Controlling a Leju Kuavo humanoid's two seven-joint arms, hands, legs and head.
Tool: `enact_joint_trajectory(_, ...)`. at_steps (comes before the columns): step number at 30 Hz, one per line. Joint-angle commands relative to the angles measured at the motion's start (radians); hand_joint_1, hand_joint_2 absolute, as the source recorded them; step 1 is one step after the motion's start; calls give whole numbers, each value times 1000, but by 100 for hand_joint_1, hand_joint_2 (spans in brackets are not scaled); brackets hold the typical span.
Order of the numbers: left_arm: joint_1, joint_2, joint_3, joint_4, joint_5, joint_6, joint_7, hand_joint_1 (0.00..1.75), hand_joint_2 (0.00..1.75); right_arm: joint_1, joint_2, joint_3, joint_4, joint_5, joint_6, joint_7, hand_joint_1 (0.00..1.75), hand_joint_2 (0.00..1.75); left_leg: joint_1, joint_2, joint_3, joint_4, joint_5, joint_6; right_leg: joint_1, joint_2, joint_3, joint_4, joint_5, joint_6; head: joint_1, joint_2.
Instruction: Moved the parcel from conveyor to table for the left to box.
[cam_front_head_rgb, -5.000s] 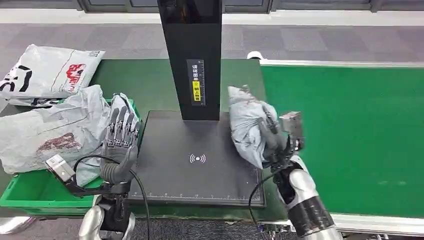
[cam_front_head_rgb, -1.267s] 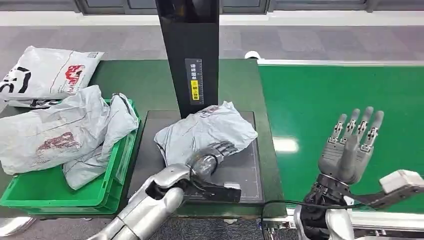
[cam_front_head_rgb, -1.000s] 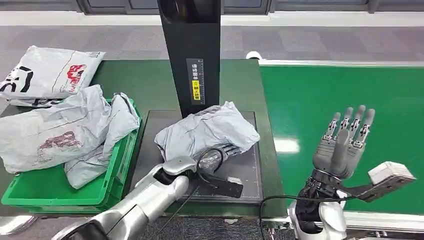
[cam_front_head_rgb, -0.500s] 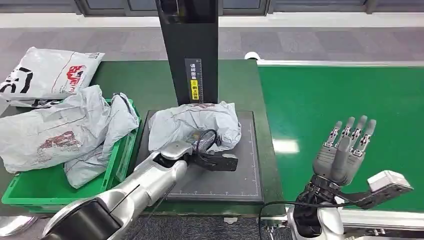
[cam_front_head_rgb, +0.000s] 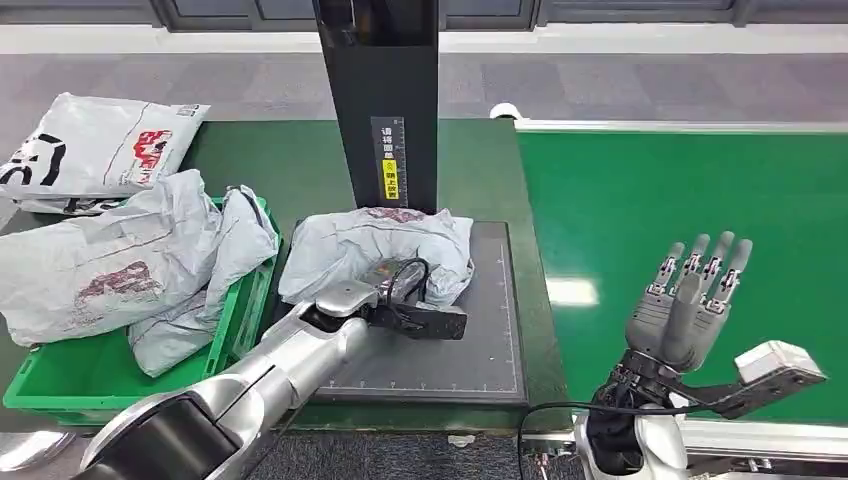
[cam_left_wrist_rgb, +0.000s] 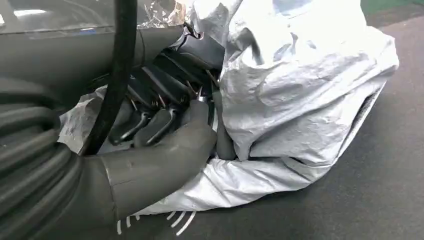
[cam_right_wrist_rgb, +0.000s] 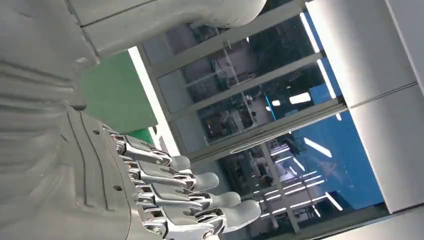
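Crumpled grey plastic parcel (cam_front_head_rgb: 375, 252) off the conveyor, gripped by left hand (cam_front_head_rgb: 392, 283) fingers (cam_left_wrist_rgb: 150, 125) beside green crate (cam_front_head_rgb: 60, 375); boxing pending; right hand (cam_front_head_rgb: 690, 300) spread, empty.

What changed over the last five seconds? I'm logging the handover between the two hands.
The right hand let go of the grey parcel and drew back, open, over the green conveyor. The left hand came across from beside the green box, gripped the parcel on the black platform and is dragging it toward the box. The bags in the box and the black post stayed put.
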Motion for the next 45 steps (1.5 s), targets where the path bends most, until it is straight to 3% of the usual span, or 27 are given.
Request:
enact_joint_trajectory(1,-21,14,44,61,-1,-10,4,175,175,-17,-1,-43,17,-4,-2,4,0,175,0,0,-2,-1,1,0,0,1,-2,-1,2,0,0,0)
enact_joint_trajectory(15,-40,13,67,41,-3,25,-11,175,175,-11,-4,-50,-3,-16,15,6,0,175,1,0,-5,-2,3,1,1,1,-4,-3,4,0,0,0)
enact_joint_trajectory(24,-14,37,150,-94,41,153,-44,175,175,24,-12,-63,-51,-24,74,29,0,175,0,-1,-4,0,2,1,1,-1,-4,-1,2,0,0,0)
enact_joint_trajectory(25,136,34,440,-471,418,276,-421,175,175,50,-14,-70,-80,-33,77,42,0,175,1,-1,-4,1,1,1,1,0,-3,0,1,0,0,0)
enact_joint_trajectory(26,205,91,411,-723,624,213,-376,175,175,59,-16,-73,-92,-34,80,50,0,175,1,-2,-6,-2,4,1,1,-1,-5,-4,4,0,0,0)
enact_joint_trajectory(27,264,145,398,-955,647,161,-244,175,175,68,-18,-75,-101,-34,86,58,0,175,0,-2,-5,-3,3,1,0,-1,-4,-4,3,1,0,0)
enact_joint_trajectory(29,319,173,397,-1108,664,155,-181,175,175,71,-22,-73,-93,-31,93,70,0,175,0,1,-7,-2,2,1,0,2,-7,-2,2,0,0,0)
enact_joint_trajectory(30,325,161,401,-1101,627,215,-187,26,175,66,-19,-75,-83,-26,86,70,0,175,-1,2,-7,0,1,1,-1,2,-8,1,1,0,0,0)
enact_joint_trajectory(31,320,153,393,-1075,615,240,-198,0,175,59,-16,-75,-73,-25,81,69,0,175,0,2,-7,0,0,1,0,3,-8,0,1,0,0,0)
enact_joint_trajectory(33,302,140,377,-1014,565,310,-214,0,175,47,-14,-69,-56,-25,79,74,0,175,0,8,-5,-3,1,1,0,9,-8,-3,2,0,0,0)
enact_joint_trajectory(36,276,131,334,-943,423,428,-211,0,175,48,-17,-60,-47,-22,71,78,0,175,1,5,-7,-2,1,0,1,5,-9,-2,2,0,-1,0)
enact_joint_trajectory(42,251,126,291,-891,342,458,-172,0,175,47,-20,-50,-30,-19,74,97,0,175,0,-2,-10,-2,4,2,0,-2,-9,-2,2,1,0,0)
enact_joint_trajectory(45,232,139,245,-821,205,404,-67,0,175,46,-24,-47,-19,-11,91,107,0,175,0,-3,-10,-3,4,2,0,-3,-9,-3,3,1,0,0)
